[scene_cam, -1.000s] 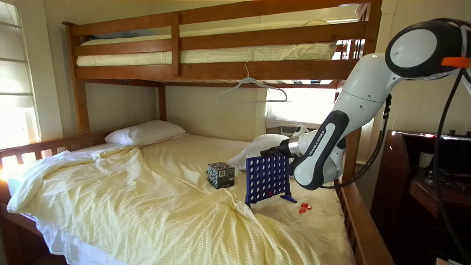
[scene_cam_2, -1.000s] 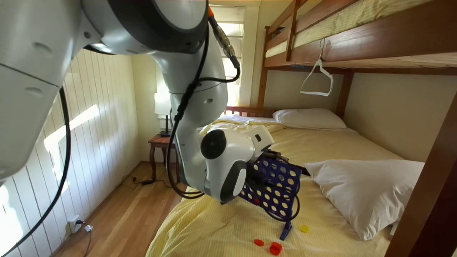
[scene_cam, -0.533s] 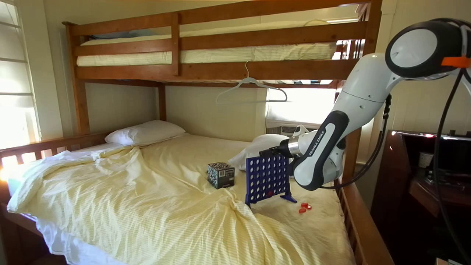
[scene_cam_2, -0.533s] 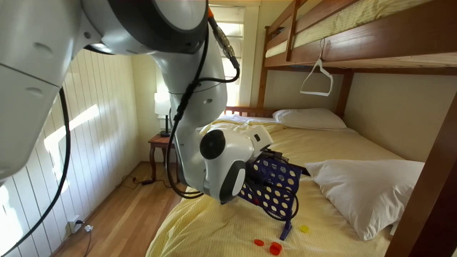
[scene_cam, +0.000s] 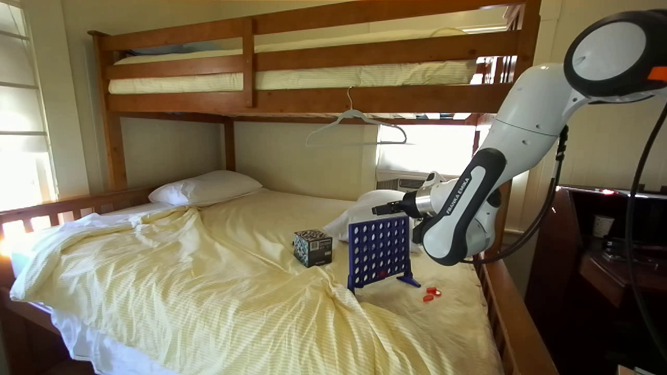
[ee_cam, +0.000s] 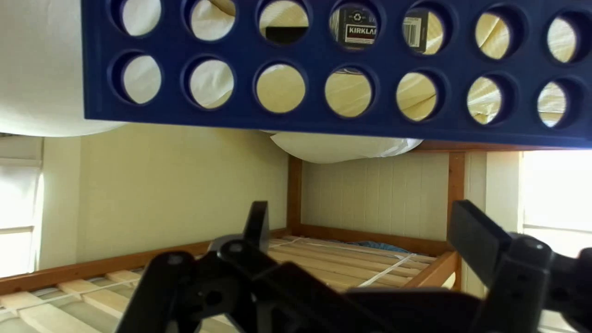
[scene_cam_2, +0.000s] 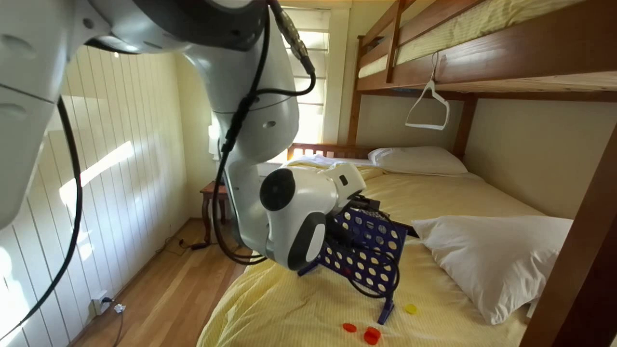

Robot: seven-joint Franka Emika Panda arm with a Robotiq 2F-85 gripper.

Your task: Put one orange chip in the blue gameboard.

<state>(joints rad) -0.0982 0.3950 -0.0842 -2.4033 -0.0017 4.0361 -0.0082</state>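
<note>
Looking from the wrist, we see the gripper point(ee_cam: 360, 212) with its fingers point(ee_cam: 478, 240) spread wide; between them we look straight through to a pale wall point(ee_cam: 374, 194) and wooden slats point(ee_cam: 333, 259). The blue gameboard point(ee_cam: 319, 55) is near them in that view, with a gap between plastic and fingertips. In an exterior view we find the gripper just above the board's top edge.

We see the board standing upright on its feet on the bed point(scene_cam: 208, 302). In both exterior views a reddish chip point(scene_cam: 383, 274) shows low in its grid, and a few orange-red chips point(scene_cam: 431, 293) lie on the bedding near one foot. In an exterior view we also spot a yellow chip point(scene_cam_2: 410, 309) beside that foot.

As for writing, through the board's holes we read "KIRKLA", in white capitals cut off by a hole's rim, on a dark box point(scene_cam: 312, 248). Above the letters we make out a recycling mark, and through the next hole a barcode. The rest of the box's print is too small for us. On the arm point(scene_cam: 471, 177) we read "FRANKA EMIKA", white on a black band.
</note>
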